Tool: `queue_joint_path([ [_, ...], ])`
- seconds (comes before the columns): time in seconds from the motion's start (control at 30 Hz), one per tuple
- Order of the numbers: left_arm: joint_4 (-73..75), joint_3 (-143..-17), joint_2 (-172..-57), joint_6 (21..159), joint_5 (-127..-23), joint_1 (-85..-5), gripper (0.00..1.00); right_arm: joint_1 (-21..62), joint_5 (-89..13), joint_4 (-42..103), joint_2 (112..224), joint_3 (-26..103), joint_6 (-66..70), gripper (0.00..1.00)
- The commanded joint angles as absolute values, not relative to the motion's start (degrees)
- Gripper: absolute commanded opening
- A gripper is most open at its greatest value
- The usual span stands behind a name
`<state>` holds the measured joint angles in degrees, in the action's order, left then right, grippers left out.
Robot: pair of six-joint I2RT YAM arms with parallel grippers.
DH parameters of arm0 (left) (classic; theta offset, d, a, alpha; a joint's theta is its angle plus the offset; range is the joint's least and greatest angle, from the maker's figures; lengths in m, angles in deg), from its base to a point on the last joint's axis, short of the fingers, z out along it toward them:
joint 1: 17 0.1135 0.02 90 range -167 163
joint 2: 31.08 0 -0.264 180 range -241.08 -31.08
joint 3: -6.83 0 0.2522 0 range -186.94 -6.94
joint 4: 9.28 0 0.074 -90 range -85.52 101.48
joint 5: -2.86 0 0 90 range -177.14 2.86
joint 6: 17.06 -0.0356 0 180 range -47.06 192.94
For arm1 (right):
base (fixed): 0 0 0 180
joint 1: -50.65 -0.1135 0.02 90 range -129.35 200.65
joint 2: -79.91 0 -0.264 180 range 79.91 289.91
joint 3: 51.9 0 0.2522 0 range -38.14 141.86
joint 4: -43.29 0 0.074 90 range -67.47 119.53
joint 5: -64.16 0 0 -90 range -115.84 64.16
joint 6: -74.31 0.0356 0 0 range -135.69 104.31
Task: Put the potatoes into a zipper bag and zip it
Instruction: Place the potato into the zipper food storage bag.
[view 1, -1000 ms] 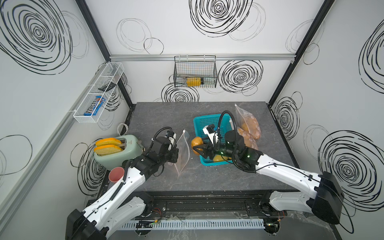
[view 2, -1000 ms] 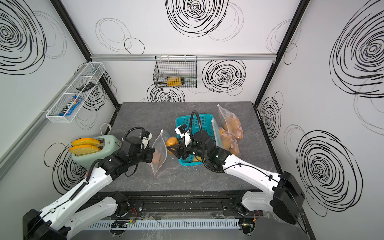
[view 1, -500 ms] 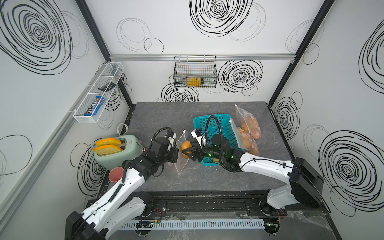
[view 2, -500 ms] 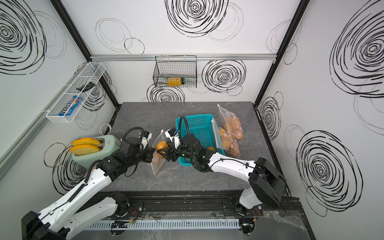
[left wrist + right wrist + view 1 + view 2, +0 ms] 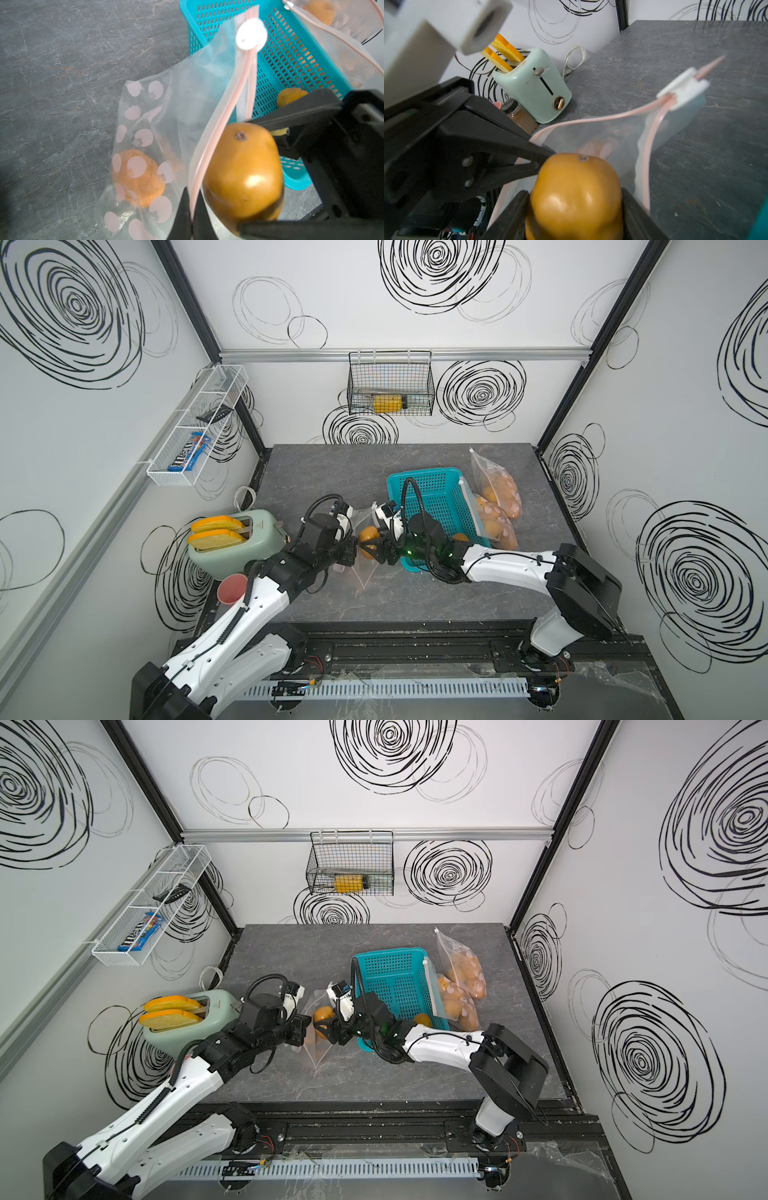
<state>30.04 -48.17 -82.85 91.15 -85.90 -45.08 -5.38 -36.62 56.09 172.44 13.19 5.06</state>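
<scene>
Left hand (image 5: pixel 190 218) is pinched tight on the rim of the open zipper bag (image 5: pixel 182 99), which contains one bagged potato (image 5: pixel 138 178). Right hand (image 5: pixel 574 209), jaws part-spread, grips a held potato (image 5: pixel 575 182) at the bag's mouth. Farther back on the bench (image 5: pixel 316 472), a teal basket (image 5: pixel 436 493) holds a loose potato (image 5: pixel 460 537), with two filled bags (image 5: pixel 498 506) just beside it.

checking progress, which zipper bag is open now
The zipper bag pinched at its rim by the left gripper, mouth gaping at the carried potato; the two filled bags lie unheld beside the teal basket.
</scene>
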Motion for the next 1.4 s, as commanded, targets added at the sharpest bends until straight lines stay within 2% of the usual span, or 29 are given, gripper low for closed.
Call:
queue_joint_path([
  [0.0, 28.04, -47.8, -82.89, 91.4, -85.38, -44.65, 0.0, -5.6, -35.33, 55.0, 173.13, 16.56, 4.99, 0.59],
  [0.47, 27.97, -47.67, -83.2, 91.21, -84.43, -44.16, 0.0, -5.58, -28.87, 38.63, 180.57, 30.05, 10.01, 0.72],
  [0.7, 27.87, -47.6, -83.02, 91.28, -84.75, -44.08, 0.0, -5.66, -29.88, 36.33, 179.99, 31.03, 11.21, 0.77],
  [1.07, 28.18, -47.79, -83.87, 91.26, -85.4, -44.06, 0.0, -4.84, -30.87, 32.8, 171.23, 29.95, 4.7, 0.78],
  [1.37, 28.28, -47.76, -84.34, 91.19, -85.24, -43.9, 0.0, 0.38, -25.45, 24.87, 153.82, 21.76, -1.33, 0.78],
])
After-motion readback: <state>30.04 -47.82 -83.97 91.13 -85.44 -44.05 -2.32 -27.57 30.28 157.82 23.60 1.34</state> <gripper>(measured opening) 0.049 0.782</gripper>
